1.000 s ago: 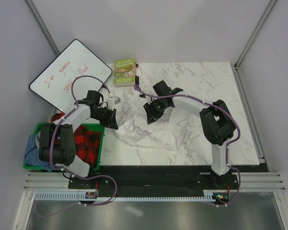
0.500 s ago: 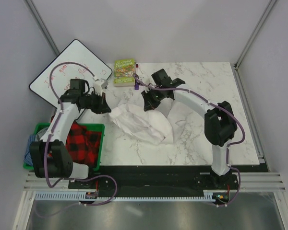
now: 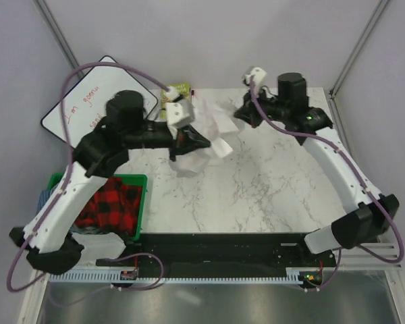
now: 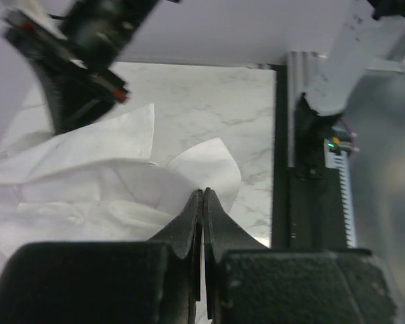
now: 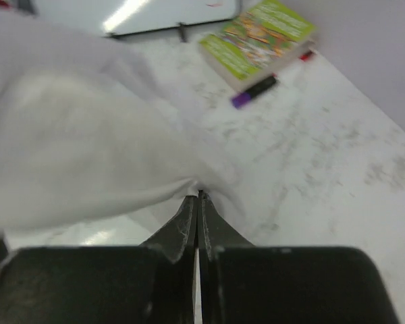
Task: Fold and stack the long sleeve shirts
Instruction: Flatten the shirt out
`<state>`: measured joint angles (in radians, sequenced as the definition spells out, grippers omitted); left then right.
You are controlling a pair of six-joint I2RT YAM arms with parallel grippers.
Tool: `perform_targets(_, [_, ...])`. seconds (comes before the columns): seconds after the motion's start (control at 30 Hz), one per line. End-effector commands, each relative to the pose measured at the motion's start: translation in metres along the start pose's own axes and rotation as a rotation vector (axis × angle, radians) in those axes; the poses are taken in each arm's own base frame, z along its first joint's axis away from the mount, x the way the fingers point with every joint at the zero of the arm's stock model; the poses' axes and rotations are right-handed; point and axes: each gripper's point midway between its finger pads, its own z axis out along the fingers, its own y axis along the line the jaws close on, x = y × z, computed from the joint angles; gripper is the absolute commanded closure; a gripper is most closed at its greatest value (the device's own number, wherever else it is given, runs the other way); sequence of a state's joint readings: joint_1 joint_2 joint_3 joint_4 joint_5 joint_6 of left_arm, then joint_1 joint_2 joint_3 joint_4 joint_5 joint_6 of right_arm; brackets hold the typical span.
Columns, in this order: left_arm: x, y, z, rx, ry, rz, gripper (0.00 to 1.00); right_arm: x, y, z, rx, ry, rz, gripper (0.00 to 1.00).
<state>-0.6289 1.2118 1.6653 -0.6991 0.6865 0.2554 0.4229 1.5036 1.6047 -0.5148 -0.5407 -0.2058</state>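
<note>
Both arms have swung up since half a second ago, hoisting the white shirt (image 3: 206, 131) that had lain bunched on the marble table (image 3: 277, 182). It now hangs crumpled between them over the table's far left part, near the green book (image 5: 260, 40) and a purple-capped marker (image 5: 254, 91). The left pincer (image 4: 202, 202) is clenched on a fold of the cloth, and the right pincer (image 5: 197, 201) nips another fold, its fingers pressed together. From above, it is hard to tell whether the shirt's lowest edge touches the table. The green bin (image 3: 140, 202) of red plaid cloth (image 3: 111, 199) sits unmoved at left.
</note>
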Motion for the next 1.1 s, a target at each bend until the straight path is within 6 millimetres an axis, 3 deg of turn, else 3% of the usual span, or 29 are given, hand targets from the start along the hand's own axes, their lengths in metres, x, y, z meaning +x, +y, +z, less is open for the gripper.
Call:
perform_targets(0.0, [0.075,-0.057,0.107,0.215,0.248,-0.046,0.98,0.120,-0.077,-0.057,0.249,0.197,0.059,0.85])
perform_targets(0.03, [0.090,-0.078,0.124,0.276,0.305,-0.052,0.93,0.144,-0.088,-0.068,0.293,0.239,0.087,0.72])
perform_targets(0.07, [0.103,-0.078,0.143,0.290,0.352,-0.080,0.79,0.188,-0.105,-0.087,0.342,0.310,0.158,0.55])
perform_targets(0.1, [0.107,-0.069,0.146,0.273,0.381,-0.113,0.75,0.216,-0.107,-0.092,0.343,0.364,0.201,0.44])
perform_targets(0.13, [0.114,-0.061,0.145,0.271,0.392,-0.162,0.61,0.241,-0.118,-0.118,0.382,0.421,0.288,0.41])
perform_targets(0.17, [0.113,-0.034,0.130,0.267,0.355,-0.237,0.50,0.252,-0.120,-0.129,0.363,0.454,0.290,0.40])
perform_targets(0.2, [0.130,-0.019,0.122,0.245,0.360,-0.295,0.34,0.256,-0.122,-0.136,0.338,0.455,0.325,0.36])
perform_targets(0.23, [0.140,-0.005,0.111,0.210,0.361,-0.321,0.30,0.267,-0.119,-0.155,0.340,0.485,0.386,0.34])
perform_targets(0.27, [0.138,0.019,0.086,0.121,0.332,-0.306,0.29,0.268,-0.118,-0.162,0.331,0.499,0.381,0.30])
perform_targets(0.3, [0.178,0.030,0.073,0.032,0.415,-0.317,0.26,0.265,-0.118,-0.168,0.319,0.508,0.331,0.29])
perform_targets(0.37, [0.210,0.049,0.044,-0.056,0.473,-0.243,0.26,0.264,-0.098,-0.173,0.249,0.532,0.308,0.29])
perform_targets(0.4, [0.235,0.043,0.024,-0.086,0.526,-0.235,0.26,0.260,-0.091,-0.174,0.207,0.531,0.252,0.29])
perform_targets(0.47, [0.262,0.044,0.001,-0.118,0.581,-0.204,0.27,0.261,-0.058,-0.171,0.093,0.565,0.254,0.31])
perform_targets(0.53, [0.295,0.029,-0.017,-0.105,0.665,-0.175,0.29,0.265,-0.028,-0.161,-0.008,0.599,0.214,0.31])
perform_targets(0.6, [0.322,0.019,-0.025,-0.087,0.721,-0.189,0.29,0.273,-0.003,-0.151,-0.064,0.628,0.197,0.31])
perform_targets(0.63, [0.331,0.016,-0.025,-0.072,0.741,-0.192,0.28,0.269,0.009,-0.132,-0.086,0.626,0.173,0.31])
perform_targets(0.7, [0.345,0.018,-0.024,-0.081,0.763,-0.198,0.27,0.280,0.019,-0.119,-0.079,0.649,0.160,0.31])
perform_targets(0.73, [0.353,0.019,-0.022,-0.078,0.778,-0.203,0.27,0.276,0.021,-0.101,-0.069,0.626,0.143,0.32])
perform_targets(0.9, [0.380,0.032,-0.010,-0.094,0.810,-0.151,0.28,0.296,0.019,-0.055,-0.064,0.660,0.170,0.37])
perform_targets(1.07, [0.412,0.038,-0.007,-0.115,0.898,-0.121,0.31,0.326,0.005,-0.034,-0.028,0.738,0.207,0.42])
